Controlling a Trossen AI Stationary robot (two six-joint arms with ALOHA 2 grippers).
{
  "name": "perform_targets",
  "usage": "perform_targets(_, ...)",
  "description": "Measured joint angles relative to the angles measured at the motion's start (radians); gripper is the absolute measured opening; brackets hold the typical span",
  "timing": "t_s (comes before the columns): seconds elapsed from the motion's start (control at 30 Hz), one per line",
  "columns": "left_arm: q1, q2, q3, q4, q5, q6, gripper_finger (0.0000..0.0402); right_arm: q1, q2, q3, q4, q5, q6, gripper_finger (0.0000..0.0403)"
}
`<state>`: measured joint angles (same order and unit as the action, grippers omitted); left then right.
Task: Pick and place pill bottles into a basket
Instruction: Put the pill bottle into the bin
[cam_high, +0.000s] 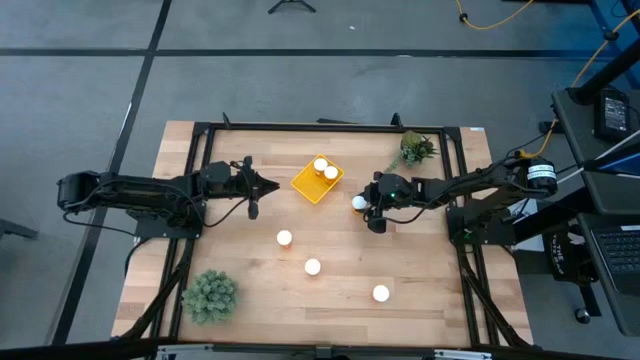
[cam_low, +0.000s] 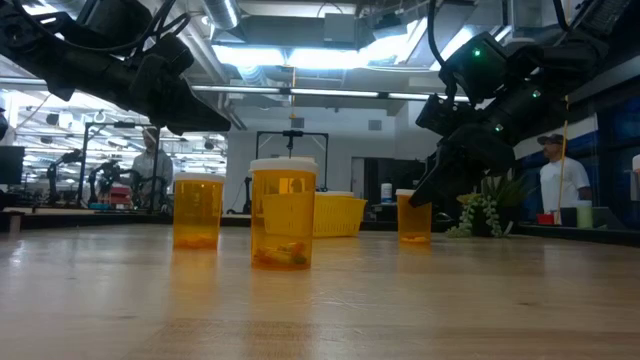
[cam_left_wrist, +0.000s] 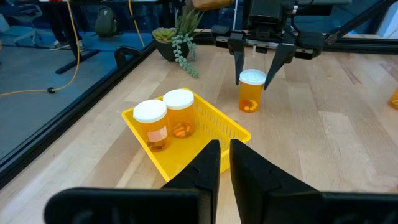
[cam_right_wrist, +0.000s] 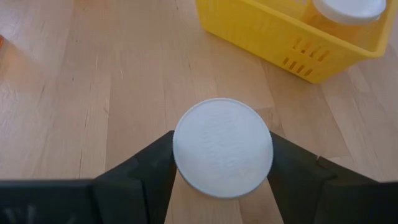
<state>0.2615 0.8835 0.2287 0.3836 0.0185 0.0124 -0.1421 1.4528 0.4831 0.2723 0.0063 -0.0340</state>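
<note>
A: What is hidden or cut off? Note it first.

B: In the right wrist view the basket runs off the frame edge; only one cap inside it shows there, partly cropped; the body of the bottle between the right fingers is hidden under its own white cap. In the low view the basket sits behind the front bottle, mostly covered; the bottles inside it cannot be made out from there.

A: Count, please.

B: Six pill bottles in all, from the high view; two in the basket, standing upright side by side at one end; one at the right gripper; three loose on the table, at and, well apart from each other. One basket; two green plants, one near the far right corner, one near the front left.

A: Fingers?

B: Right gripper just right of the basket; fingers spread to either side of the sixth bottle's cap, straddling it; bottle stands on the wood; whether the pads actually press it I cannot tell. Left gripper left of the basket, fingers clenched nearly together, holding nothing, touching nothing.
</note>
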Motion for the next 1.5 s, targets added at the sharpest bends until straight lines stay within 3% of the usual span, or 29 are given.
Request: perform_targets(1.5, 0.0, 0.0, 0.0, 0.0, 0.0, 0.0, 0.0033, 0.0, -0.003, -0.002, 0.041, 0.0, -0.024, 0.022)
